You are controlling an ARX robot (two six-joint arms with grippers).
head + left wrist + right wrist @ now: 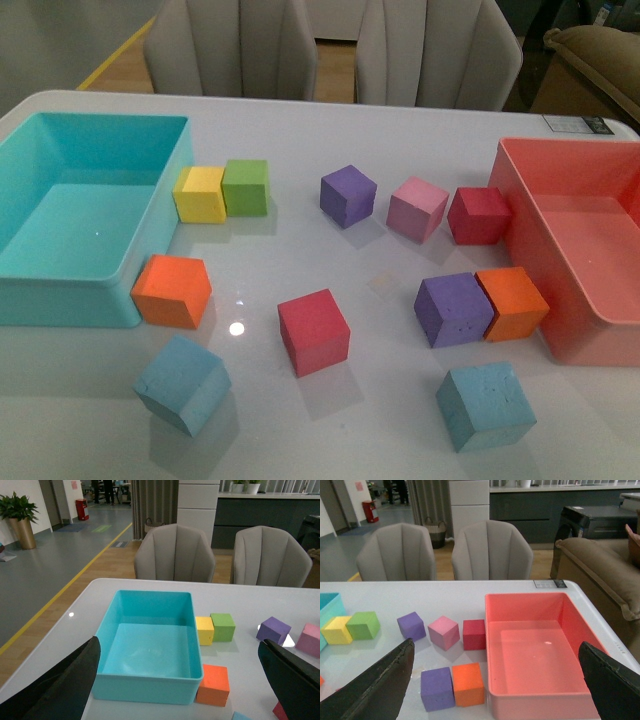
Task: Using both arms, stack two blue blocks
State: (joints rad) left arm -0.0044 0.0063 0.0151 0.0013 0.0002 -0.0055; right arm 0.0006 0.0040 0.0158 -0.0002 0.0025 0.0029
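Observation:
Two pale blue blocks lie apart near the table's front edge in the front view, one at the left (pixel 183 383) and one at the right (pixel 486 405). Neither arm shows there. In the left wrist view my left gripper (pixel 178 641) is open and empty, hanging above the table before the turquoise bin; a corner of the left blue block (pixel 240 716) peeks in at the frame edge. My right gripper (pixel 496 643) is also open and empty, facing the red bin. No blue block shows in the right wrist view.
A turquoise bin (pixel 70 300) stands at the left and a red bin (pixel 590 340) at the right. Between them lie yellow (pixel 200 193), green (pixel 246 186), purple (pixel 347 195), pink (pixel 417 208), red (pixel 313 331) and orange (pixel 172 290) cubes. Two chairs stand behind the table.

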